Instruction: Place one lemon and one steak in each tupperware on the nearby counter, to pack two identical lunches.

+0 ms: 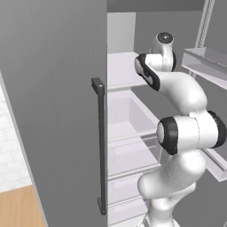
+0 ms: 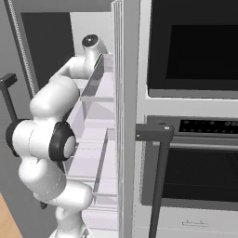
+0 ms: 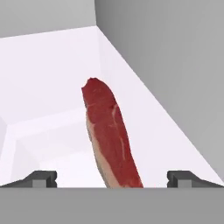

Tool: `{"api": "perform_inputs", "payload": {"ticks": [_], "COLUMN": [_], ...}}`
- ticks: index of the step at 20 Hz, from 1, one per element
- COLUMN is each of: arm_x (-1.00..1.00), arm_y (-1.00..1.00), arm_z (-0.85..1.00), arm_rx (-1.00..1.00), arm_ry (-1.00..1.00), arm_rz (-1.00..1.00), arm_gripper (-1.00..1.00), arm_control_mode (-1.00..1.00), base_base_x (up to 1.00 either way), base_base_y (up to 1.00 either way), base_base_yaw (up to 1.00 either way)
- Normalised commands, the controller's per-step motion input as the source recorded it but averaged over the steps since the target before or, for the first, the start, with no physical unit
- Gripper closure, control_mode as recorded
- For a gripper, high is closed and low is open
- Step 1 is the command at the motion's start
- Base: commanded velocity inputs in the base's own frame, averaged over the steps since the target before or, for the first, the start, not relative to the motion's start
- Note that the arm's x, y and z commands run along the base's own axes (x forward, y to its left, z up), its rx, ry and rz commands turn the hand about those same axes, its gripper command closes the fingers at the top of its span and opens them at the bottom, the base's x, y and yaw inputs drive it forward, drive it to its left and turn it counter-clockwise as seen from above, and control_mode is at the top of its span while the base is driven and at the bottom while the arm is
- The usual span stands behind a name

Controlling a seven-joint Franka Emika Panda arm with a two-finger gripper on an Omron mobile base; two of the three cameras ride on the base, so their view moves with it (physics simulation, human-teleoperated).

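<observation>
One steak (image 3: 111,135) lies flat on the white shelf (image 3: 48,74) between wide-open, empty fingers (image 3: 113,178), so closing too high could skid off its thin edge.

Open fridge (image 1: 128,119) mid-frame in left base view, pale shelves and drawers inside; its grey door (image 1: 53,111) fills the left, dark vertical handle (image 1: 101,146) on its edge. White tile wall (image 1: 9,146) and wood floor (image 1: 20,208) lower left. Right base view: black wall oven (image 2: 200,116) at right, dark handle (image 2: 157,139) in front
</observation>
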Motion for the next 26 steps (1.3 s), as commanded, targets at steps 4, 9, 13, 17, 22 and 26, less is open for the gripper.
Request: {"api": "perform_inputs", "payload": {"ticks": [4,9,13,17,22,26], "arm_x": [0.37,0.33,0.05,0.01,0.0,-0.07], "arm_y": [-0.14,0.0,0.0,0.0,0.0,0.0], "arm_z": [-0.19,-0.28,-0.46,-0.7,-0.21,-0.21], "arm_rx": [0.0,0.0,0.0,0.0,0.0,-0.01], "arm_ry": [0.01,0.03,0.02,0.05,-0.04,-0.01], "arm_rz": [0.0,0.0,0.0,0.01,0.01,0.0], "arm_gripper": [-1.0,-1.0,-1.0,1.0,1.0,1.0], "arm_control_mode": [-1.0,-1.0,-1.0,-1.0,-1.0,-1.0], "base_base_x": [0.0,0.0,0.0,0.0,0.0,0.0], "base_base_y": [0.0,0.0,0.0,0.0,0.0,0.0], "base_base_yaw": [0.0,0.0,0.0,0.0,0.0,0.0]}}
